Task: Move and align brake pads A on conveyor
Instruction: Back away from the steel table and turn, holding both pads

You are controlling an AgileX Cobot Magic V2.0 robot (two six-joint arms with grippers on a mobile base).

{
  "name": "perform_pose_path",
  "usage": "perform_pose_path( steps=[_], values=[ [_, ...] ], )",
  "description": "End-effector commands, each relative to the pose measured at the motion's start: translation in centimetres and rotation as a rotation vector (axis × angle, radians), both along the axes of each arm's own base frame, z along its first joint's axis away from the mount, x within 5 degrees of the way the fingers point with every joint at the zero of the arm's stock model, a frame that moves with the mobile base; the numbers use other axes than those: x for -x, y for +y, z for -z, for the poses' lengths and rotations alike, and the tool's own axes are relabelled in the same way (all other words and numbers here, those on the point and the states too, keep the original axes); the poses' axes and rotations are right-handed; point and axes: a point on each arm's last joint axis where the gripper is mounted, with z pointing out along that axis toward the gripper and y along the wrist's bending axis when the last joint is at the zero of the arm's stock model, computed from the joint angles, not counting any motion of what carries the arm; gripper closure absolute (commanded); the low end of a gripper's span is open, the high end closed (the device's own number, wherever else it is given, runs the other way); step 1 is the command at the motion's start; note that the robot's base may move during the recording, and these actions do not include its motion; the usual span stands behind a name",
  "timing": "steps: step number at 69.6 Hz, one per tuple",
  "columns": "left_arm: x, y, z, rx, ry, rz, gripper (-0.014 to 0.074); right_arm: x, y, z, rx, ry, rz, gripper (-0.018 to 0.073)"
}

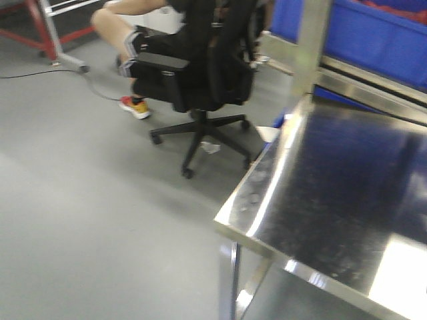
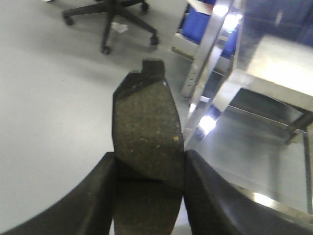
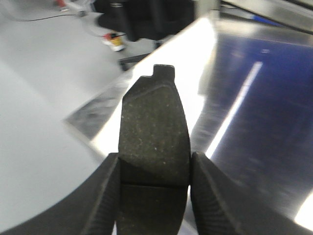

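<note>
The left gripper (image 2: 149, 164) is clamping a brake pad (image 2: 146, 122) by its lower end, friction face toward the camera, and is holding it above the grey floor (image 2: 49, 122) beside the steel desk (image 1: 333, 200). The right gripper (image 3: 154, 161) is pinching a second brake pad (image 3: 154, 122) the same way over the desk's shiny edge. The blur is making its height hard to judge. A person (image 1: 127, 33) is sitting in a black office chair (image 1: 200, 73) nearby.
</note>
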Motion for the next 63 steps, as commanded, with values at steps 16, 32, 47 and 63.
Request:
perform_pose_path(
  steps=[16,32,47,63],
  values=[
    [-0.40,-0.15,-1.43,0.040,-0.095,-0.003,0.0603,-0.39,0.03,-1.69,-0.015,-0.116,0.002,0.0545],
    [-0.40,-0.15,-1.43,0.040,-0.095,-0.003,0.0603,-0.39,0.03,-1.69,-0.015,-0.116,0.002,0.0545],
    [-0.39,-0.15,-1.42,0.040,-0.094,-0.004,0.0603,-0.39,0.03,-1.69,-0.015,-0.116,0.002,0.0545],
    [-0.39,-0.14,-1.41,0.040,-0.093,-0.004,0.0603,-0.39,0.03,-1.69,-0.015,-0.116,0.002,0.0545]
  ],
)
